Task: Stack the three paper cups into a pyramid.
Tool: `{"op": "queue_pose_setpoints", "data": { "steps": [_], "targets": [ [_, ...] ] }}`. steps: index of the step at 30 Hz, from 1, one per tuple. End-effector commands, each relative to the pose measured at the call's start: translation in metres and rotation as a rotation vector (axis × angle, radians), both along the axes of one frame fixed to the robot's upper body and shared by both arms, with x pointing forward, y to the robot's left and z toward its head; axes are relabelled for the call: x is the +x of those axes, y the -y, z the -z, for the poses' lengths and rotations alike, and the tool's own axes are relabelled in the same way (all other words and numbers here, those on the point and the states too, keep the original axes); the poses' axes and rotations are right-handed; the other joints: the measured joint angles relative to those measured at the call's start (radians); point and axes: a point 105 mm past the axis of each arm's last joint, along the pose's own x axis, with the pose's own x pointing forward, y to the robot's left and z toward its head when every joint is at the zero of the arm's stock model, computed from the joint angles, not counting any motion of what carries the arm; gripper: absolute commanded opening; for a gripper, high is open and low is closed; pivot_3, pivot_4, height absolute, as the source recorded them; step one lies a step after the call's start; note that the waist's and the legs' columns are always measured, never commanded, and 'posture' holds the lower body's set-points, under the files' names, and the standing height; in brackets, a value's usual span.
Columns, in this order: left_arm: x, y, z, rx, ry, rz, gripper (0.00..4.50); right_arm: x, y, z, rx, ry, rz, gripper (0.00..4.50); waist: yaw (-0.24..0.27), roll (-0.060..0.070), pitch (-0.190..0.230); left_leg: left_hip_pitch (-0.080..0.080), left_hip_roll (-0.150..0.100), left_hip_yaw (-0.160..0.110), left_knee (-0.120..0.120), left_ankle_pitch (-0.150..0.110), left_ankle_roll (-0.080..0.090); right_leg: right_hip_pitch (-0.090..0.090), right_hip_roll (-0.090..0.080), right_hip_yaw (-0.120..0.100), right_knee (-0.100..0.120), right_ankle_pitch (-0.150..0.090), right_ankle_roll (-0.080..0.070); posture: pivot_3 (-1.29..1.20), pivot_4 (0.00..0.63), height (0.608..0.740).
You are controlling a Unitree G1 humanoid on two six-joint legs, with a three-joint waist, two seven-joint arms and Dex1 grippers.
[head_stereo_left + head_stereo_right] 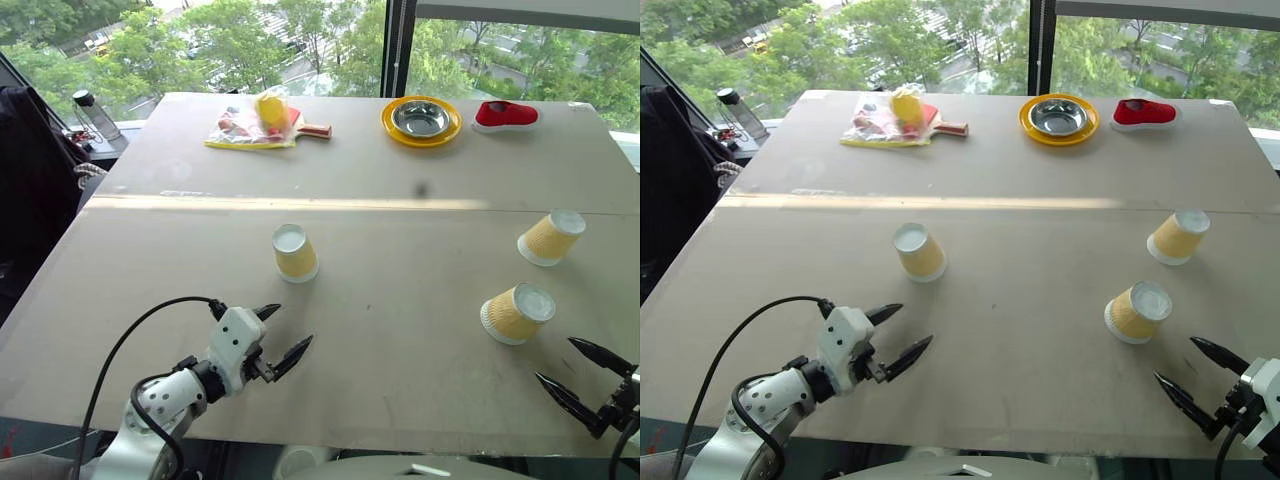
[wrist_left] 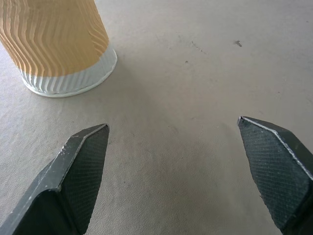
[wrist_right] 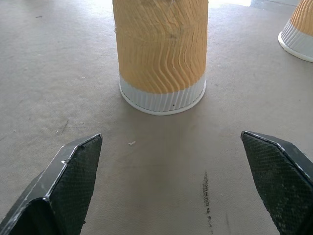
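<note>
On the table [image 1: 400, 330] three paper cups [image 1: 295, 251] stand apart, upside down, both grippers' jaws spread, empty.

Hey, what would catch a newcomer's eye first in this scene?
Three paper cups stand upside down and apart on the table: one left of centre, two at right. The left tool and right tool hover open at the near edge.

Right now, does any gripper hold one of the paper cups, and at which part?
Nothing is held. The left gripper and right gripper are open, apart from all three paper cups.
</note>
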Motion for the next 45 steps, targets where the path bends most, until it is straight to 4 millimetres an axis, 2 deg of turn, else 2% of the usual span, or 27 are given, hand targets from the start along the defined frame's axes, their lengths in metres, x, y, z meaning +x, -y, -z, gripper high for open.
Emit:
{"op": "queue_pose_setpoints", "data": {
  "steps": [1,9,22,24,27,32,38,41,45],
  "targets": [
    [-0.006,0.002,0.001,0.006,0.002,0.031,4.36,0.004,-0.006,-0.013,-0.013,0.046,-0.023,4.50,0.000,0.000,0.000,0.000,0.000,0.000,0.000,0.000,0.000,0.000,0.000,0.000,0.000,0.000,0.000,0.00,0.150,0.740],
    [-0.010,0.001,0.000,-0.006,0.001,0.056,4.36,0.007,-0.012,-0.015,-0.002,0.043,-0.045,4.50,0.003,0.000,0.000,0.000,0.000,0.000,0.000,0.000,0.001,0.000,0.000,0.000,0.000,0.000,0.000,0.00,0.150,0.740],
    [-0.005,0.005,-0.009,-0.015,0.031,0.131,4.36,0.008,-0.015,-0.022,0.021,0.083,-0.032,4.50,0.001,0.000,0.000,0.000,0.000,0.000,0.000,0.000,0.000,0.000,0.000,0.000,0.000,0.000,0.000,0.00,0.150,0.740],
    [-0.003,0.012,-0.021,-0.053,0.053,0.189,4.36,0.012,-0.018,-0.030,0.040,0.121,-0.032,4.50,0.000,0.000,0.000,0.000,0.000,0.000,0.000,0.001,-0.002,0.000,0.000,0.000,0.000,0.000,0.000,0.00,0.150,0.740],
    [-0.006,0.029,-0.047,-0.118,0.083,0.370,4.36,0.022,-0.024,-0.043,0.057,0.178,-0.036,4.50,0.000,0.000,0.000,0.000,0.000,0.000,0.000,0.001,-0.002,0.000,0.000,0.000,0.001,0.000,0.000,0.00,0.150,0.740],
    [-0.009,0.052,-0.088,-0.118,0.152,0.653,4.36,0.038,-0.038,-0.059,0.095,0.247,-0.060,4.50,-0.001,0.000,0.000,0.001,0.000,0.000,0.000,0.001,-0.002,0.000,0.000,-0.001,0.001,0.000,0.000,0.00,0.150,0.740],
    [-0.012,0.058,-0.105,-0.058,0.145,0.830,4.36,0.043,-0.044,-0.060,0.106,0.258,-0.085,4.50,-0.004,0.001,-0.001,0.001,0.000,0.000,0.000,0.002,-0.002,0.000,0.001,-0.001,0.001,0.000,0.000,0.00,0.150,0.740],
    [-0.010,0.059,-0.114,-0.044,0.157,0.879,4.36,0.044,-0.043,-0.053,0.095,0.243,-0.101,4.50,-0.004,0.001,0.000,0.001,0.000,0.000,0.000,0.002,-0.002,0.000,0.001,-0.001,0.000,0.000,0.000,0.00,0.150,0.740],
    [-0.011,0.060,-0.112,-0.010,0.157,0.933,4.36,0.044,-0.040,-0.045,0.101,0.218,-0.104,4.50,-0.004,0.001,0.000,0.001,0.000,0.000,0.000,0.002,-0.002,0.000,0.001,-0.001,0.000,0.000,0.000,0.00,0.150,0.740]
  ]
}}
